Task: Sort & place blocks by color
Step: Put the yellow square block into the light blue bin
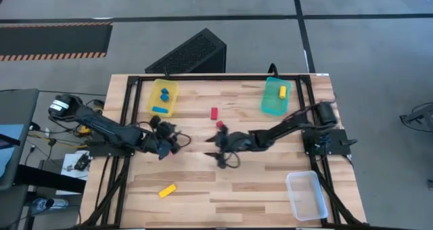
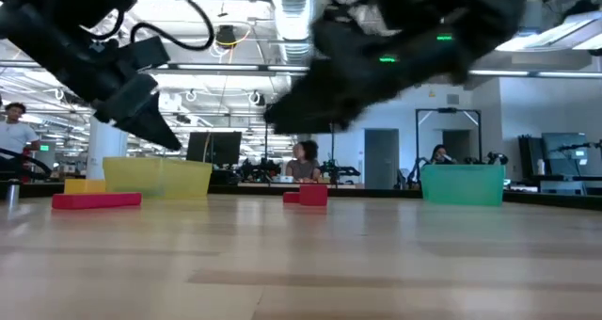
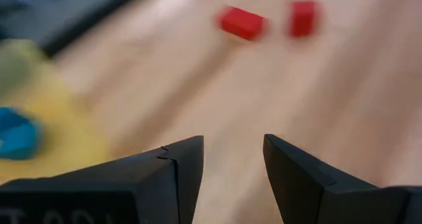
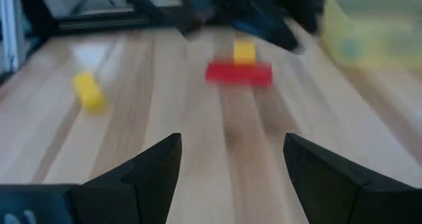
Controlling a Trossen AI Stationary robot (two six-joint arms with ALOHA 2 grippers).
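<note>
Both grippers are open and hold nothing. My left gripper (image 1: 178,142) hovers left of the table's centre. In its wrist view, my left gripper (image 3: 232,165) faces two red blocks (image 3: 242,22) (image 3: 302,18) lying on the wood, which also show from above (image 1: 214,113) (image 1: 220,124). My right gripper (image 1: 214,150) hovers at the centre and points left. In its own view, my right gripper (image 4: 231,165) looks at a red bar (image 4: 239,73) with a yellow block (image 4: 244,51) behind it, and at a yellow bar (image 4: 89,91) (image 1: 167,190) near the near edge. Blue blocks (image 1: 162,95) lie in the yellow tray (image 1: 173,88). A yellow block (image 1: 282,91) lies in the teal tray (image 1: 269,107).
A clear tray (image 1: 306,194) sits at the near right corner. The black frame (image 1: 203,77) runs along the table's far edge and its sides. A yellow bar lies on the wood between the grippers and the near edge. People and desks show in the room behind (image 2: 303,160).
</note>
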